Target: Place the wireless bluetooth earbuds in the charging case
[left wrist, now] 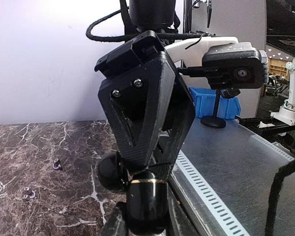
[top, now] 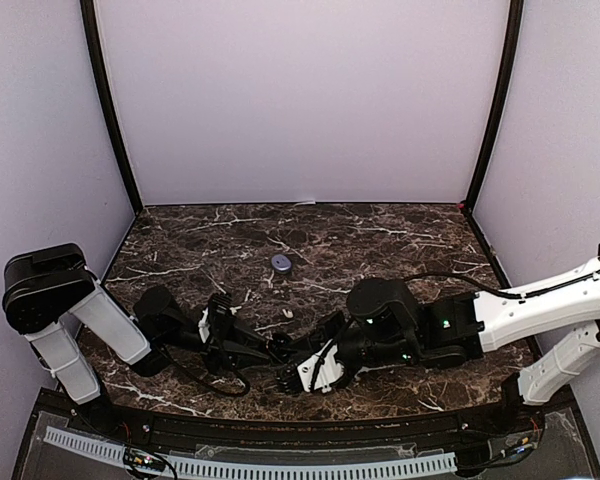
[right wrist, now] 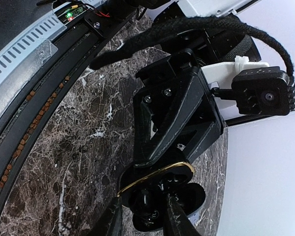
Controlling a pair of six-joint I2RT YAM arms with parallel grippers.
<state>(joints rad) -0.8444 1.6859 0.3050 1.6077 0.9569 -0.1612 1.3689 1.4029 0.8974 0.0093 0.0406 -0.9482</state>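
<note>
Two small dark wireless earbuds are lying on the dark marble table (top: 400, 230), apart from the black gold-rimmed charging case (right wrist: 160, 184), which is being kept steady by the closed left gripper (right wrist: 155, 167). The right gripper (right wrist: 143, 221) is being held over it, jaws partly parted, and it cannot be told whether anything is between them.

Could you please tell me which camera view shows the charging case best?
The right wrist view: the black charging case fills the lower middle, showing its gold rim and glossy inside. The left wrist view shows only its rounded dark shell with a gold band. In the top external view I cannot make it out.
</note>
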